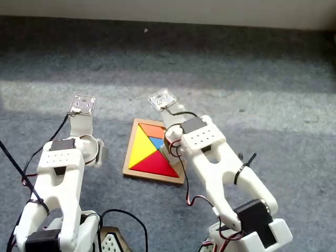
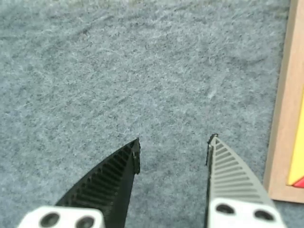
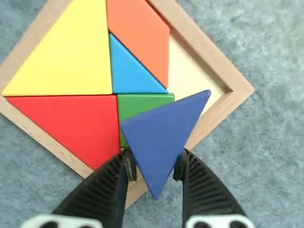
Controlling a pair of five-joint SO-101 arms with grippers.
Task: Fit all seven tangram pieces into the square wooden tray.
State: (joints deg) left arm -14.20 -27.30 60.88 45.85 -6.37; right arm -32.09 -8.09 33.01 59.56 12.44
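Looking mostly done here: the yellow triangle (image 3: 66,52), red triangle (image 3: 71,123), orange parallelogram (image 3: 137,33), light blue triangle (image 3: 130,71) and green square (image 3: 142,102) are all sitting flat in the tray (image 3: 239,89). The right gripper (image 3: 154,160) is pinching the dark blue triangle (image 3: 161,137) near its point, holding it over the tray's bare corner, so I'm guessing that gap is getting filled next. The left gripper (image 2: 174,138) is hanging wide open and empty over the surface (image 2: 118,61) just beside the tray.
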